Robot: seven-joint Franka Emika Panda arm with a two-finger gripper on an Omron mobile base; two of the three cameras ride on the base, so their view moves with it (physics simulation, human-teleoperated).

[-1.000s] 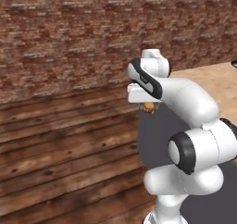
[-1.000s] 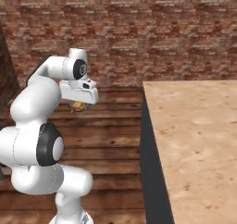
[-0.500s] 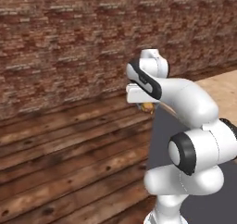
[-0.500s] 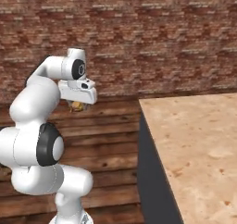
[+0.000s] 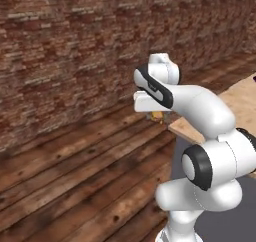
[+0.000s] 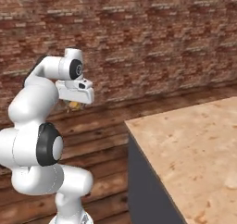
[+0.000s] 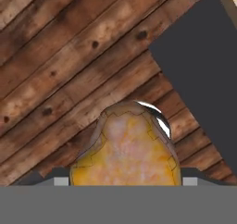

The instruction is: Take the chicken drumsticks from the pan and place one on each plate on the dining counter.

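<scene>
Left base view: a chicken drumstick (image 5: pixel 157 116) peeks out under the white hand, beside the desk (image 5: pixel 240 98) corner.

Right base view: the drumstick (image 6: pixel 73 106) hangs under the hand, over the wooden floor (image 6: pixel 111 126), left of the desk (image 6: pixel 194 144).

Hand view: the fingers (image 7: pixel 124 180) are clamped on the drumstick (image 7: pixel 127 151).

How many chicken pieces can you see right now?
1. One chicken drumstick sits in the gripper, carried above the wooden floor near the dining counter. Another may be elsewhere, out of sight.
</scene>
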